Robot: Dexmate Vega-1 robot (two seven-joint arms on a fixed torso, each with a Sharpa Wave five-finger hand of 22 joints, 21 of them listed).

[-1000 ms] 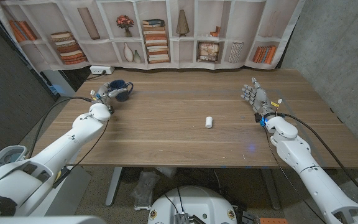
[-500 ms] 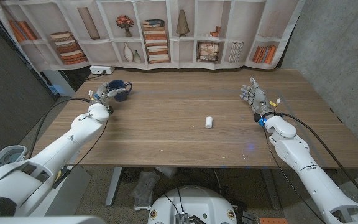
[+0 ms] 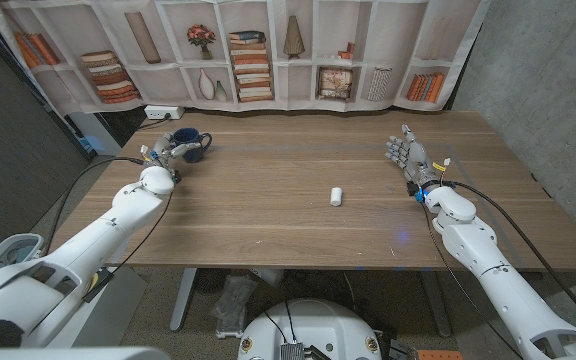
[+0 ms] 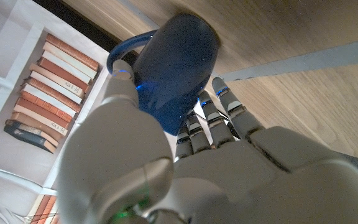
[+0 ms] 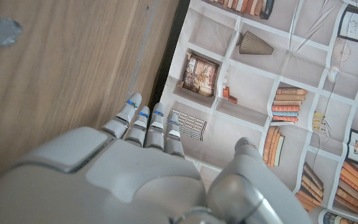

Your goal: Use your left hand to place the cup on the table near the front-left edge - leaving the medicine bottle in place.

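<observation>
One left hand (image 3: 165,153) closes on the blue cup (image 3: 192,146) — medicine bottle (image 3: 336,196) mid-table.

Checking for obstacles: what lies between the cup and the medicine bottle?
Head view: bare wood between the cup, which the left hand is closing on, and the medicine bottle.

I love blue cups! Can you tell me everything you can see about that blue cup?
The cup is dark blue with a smooth, slightly shiny surface and a loop handle on one side. It sits at the table's far-left corner, near the backdrop of printed shelves. The left hand is closing on it, fingers not yet gripping its body. Whether anything is inside cannot be seen.
</observation>
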